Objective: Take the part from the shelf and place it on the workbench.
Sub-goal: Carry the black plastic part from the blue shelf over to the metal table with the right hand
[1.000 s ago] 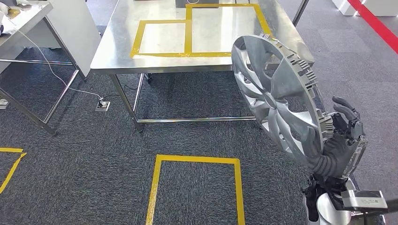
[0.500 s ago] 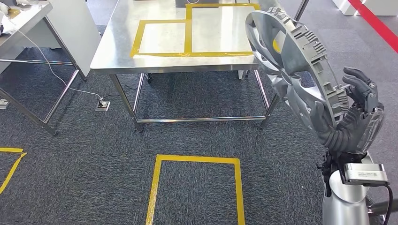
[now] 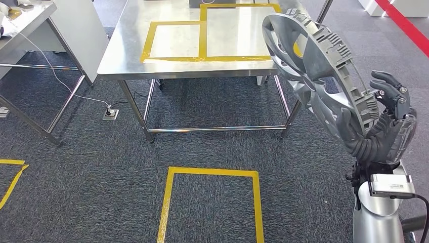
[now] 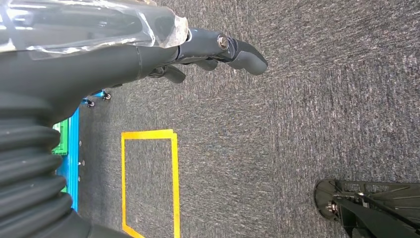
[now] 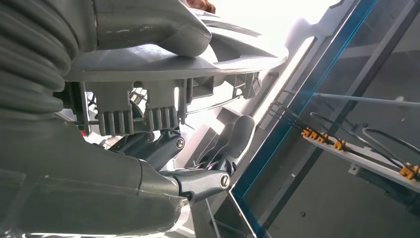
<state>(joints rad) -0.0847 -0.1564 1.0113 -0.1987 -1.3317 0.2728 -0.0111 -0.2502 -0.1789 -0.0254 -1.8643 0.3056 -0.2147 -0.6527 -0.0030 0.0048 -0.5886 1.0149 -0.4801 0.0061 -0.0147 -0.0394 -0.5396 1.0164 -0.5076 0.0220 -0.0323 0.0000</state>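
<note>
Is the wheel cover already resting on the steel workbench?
No. In the head view the right hand holds the wheel cover upright in the air, beside the workbench and off its top.

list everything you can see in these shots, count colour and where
wheel cover: 1, silver-grey, held upright in the right hand, in front of the workbench's right end
workbench: 1, bare steel top on steel legs, straight ahead
tape outlines on the workbench: 2 adjoining rectangles, yellow
floor tape outlines: 2, yellow, on the grey carpet, one before the workbench and one at the left edge
second table: 1, pale top, far left
cable and floor socket: 1 white cable running to a socket on the carpet
red floor line: 1, top right
blue and green rack: 1, at the carpet's edge, left wrist view
right hand: dark grey, grips the wheel cover's rim
left hand: dark grey, empty, fingers apart over carpet
</note>
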